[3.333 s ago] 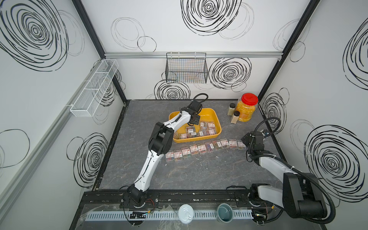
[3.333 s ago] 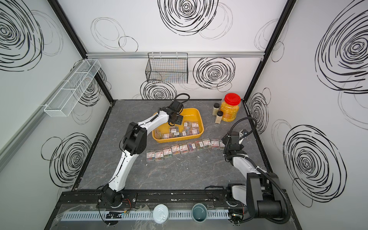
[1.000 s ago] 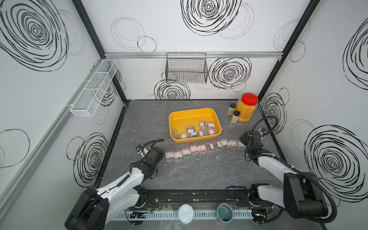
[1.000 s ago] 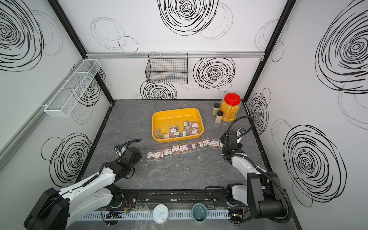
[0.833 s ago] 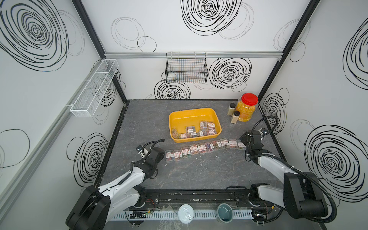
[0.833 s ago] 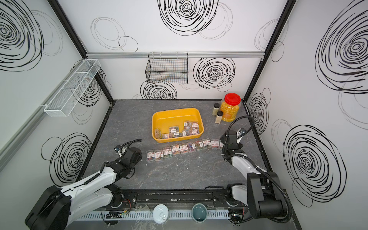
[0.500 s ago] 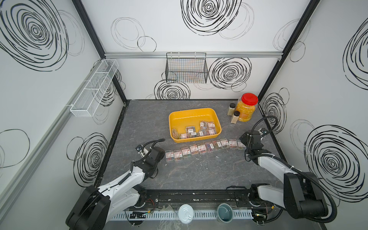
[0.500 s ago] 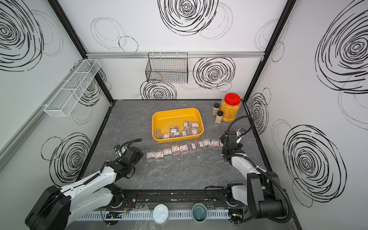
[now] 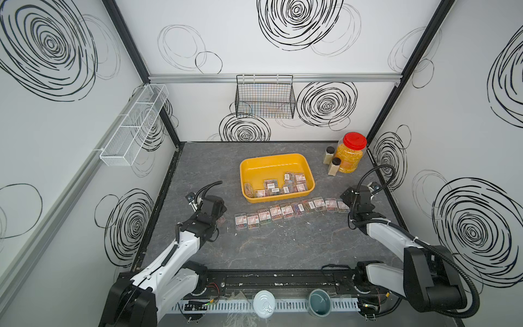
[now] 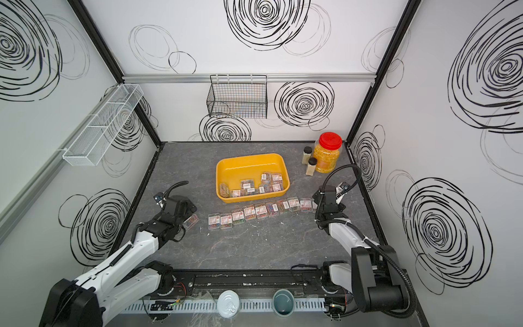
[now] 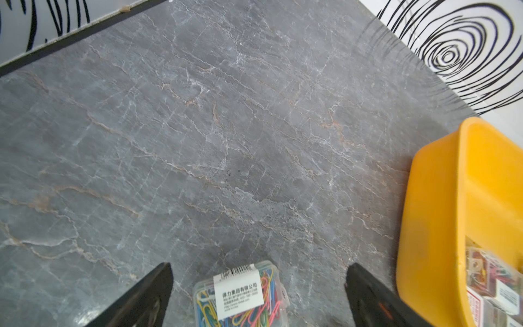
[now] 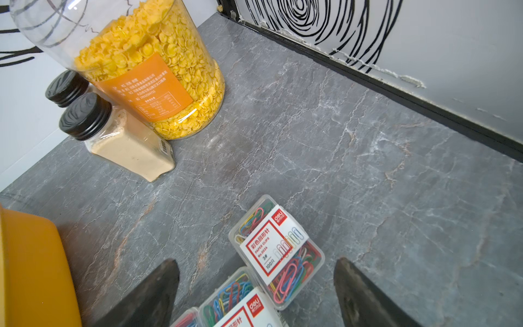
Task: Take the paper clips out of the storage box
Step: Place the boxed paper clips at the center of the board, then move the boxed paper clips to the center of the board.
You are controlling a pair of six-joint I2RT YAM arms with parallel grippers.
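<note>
Now your left gripper (image 11: 259, 266) and right gripper (image 12: 256, 262) gape wide, empty, each over a case (image 11: 240, 294) lying free. Next: reach the tray (image 9: 244, 170) at 12 o'clock and grip another.

White swirl-patterned walls (image 9: 254, 42) around a grey marbled floor (image 9: 283, 249)

The yellow-orange storage box (image 9: 268, 167) sits level on the grey tabletop (image 9: 283, 246), its far half bare; several clear cases of multicoloured paper clips (image 9: 284, 185) crowd its near side. In front, more cases (image 9: 287, 211) lie flat in a slanting row, one (image 11: 240, 297) set apart
</note>
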